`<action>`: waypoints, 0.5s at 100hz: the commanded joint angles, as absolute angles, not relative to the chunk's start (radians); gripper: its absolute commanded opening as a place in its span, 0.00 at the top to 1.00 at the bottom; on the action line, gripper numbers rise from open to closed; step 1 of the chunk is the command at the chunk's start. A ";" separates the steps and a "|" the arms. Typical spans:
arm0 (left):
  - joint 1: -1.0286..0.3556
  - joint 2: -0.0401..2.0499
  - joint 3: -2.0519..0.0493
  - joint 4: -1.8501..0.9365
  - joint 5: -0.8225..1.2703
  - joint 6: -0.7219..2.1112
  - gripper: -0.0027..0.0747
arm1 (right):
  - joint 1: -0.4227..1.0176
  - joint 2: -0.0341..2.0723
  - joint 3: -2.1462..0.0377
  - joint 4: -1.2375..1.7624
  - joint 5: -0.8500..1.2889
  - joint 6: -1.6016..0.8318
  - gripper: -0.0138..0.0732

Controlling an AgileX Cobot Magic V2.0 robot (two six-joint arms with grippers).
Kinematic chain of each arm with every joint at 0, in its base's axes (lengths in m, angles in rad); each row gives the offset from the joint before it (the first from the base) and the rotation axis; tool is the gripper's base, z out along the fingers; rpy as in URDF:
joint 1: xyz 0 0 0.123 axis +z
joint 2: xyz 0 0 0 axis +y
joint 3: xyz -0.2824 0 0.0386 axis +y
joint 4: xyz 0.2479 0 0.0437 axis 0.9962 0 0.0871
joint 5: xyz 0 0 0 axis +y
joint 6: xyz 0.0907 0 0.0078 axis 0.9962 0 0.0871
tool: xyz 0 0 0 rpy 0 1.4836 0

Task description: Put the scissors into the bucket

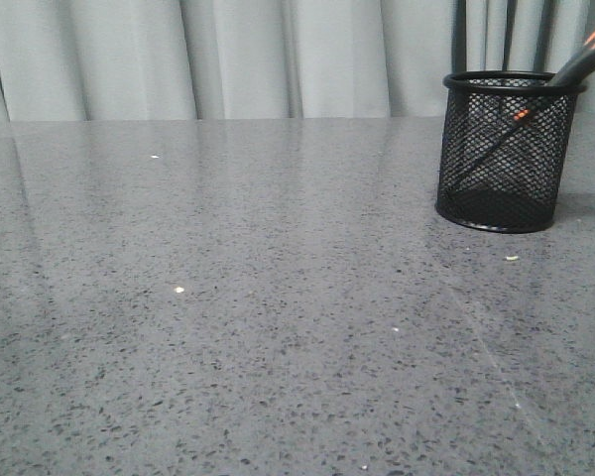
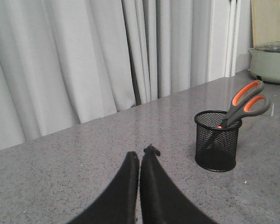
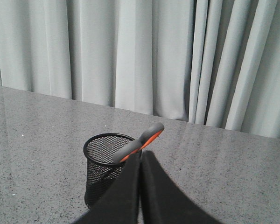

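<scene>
Scissors [image 2: 245,103] stand blades-down inside the black wire-mesh bucket [image 2: 216,147], both end effectors clenched and holding nothing.

The bucket sits upright on the speckled grey counter [image 1: 238,327], toward its right side in the front view, with a pale curtain [image 1: 228,55] behind. The scissors lean against the bucket's rim; their dark grey handle loops, lined in orange, stick out above and tilt outward past the rim, while the blades show faintly through the mesh. The left end effector [image 2: 140,161] hangs clear of the bucket, its black fingers pressed together at the tips. The right end effector [image 3: 140,161] has its fingers likewise pressed together, near the bucket, with the handles just beyond its tips. In the left wrist view, a pale green lidded pot [image 2: 270,63] sits far off on the counter.
</scene>
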State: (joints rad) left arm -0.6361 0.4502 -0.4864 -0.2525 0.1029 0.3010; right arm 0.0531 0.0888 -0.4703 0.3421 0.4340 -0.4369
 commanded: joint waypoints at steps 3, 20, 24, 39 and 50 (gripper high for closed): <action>-0.643 0.458 -0.500 -0.263 0.009 0.290 0.99 | 0.052 0.104 -0.490 0.343 0.348 -0.447 0.89; -0.643 0.442 -0.452 -0.239 0.000 0.296 0.99 | 0.052 0.104 -0.490 0.343 0.348 -0.447 0.89; -0.640 0.425 -0.423 -0.203 -0.043 0.329 0.99 | 0.052 0.104 -0.490 0.343 0.348 -0.447 0.89; -0.568 0.322 -0.239 -0.155 -0.207 0.333 0.99 | 0.052 0.104 -0.490 0.343 0.351 -0.447 0.89; -0.455 0.212 -0.101 -0.148 -0.212 0.252 0.99 | 0.052 0.104 -0.490 0.343 0.353 -0.447 0.89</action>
State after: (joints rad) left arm -0.5296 0.2696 -0.1587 -0.1585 -0.1156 0.3122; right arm 0.0531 0.0888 -0.4703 0.3405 0.4340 -0.4369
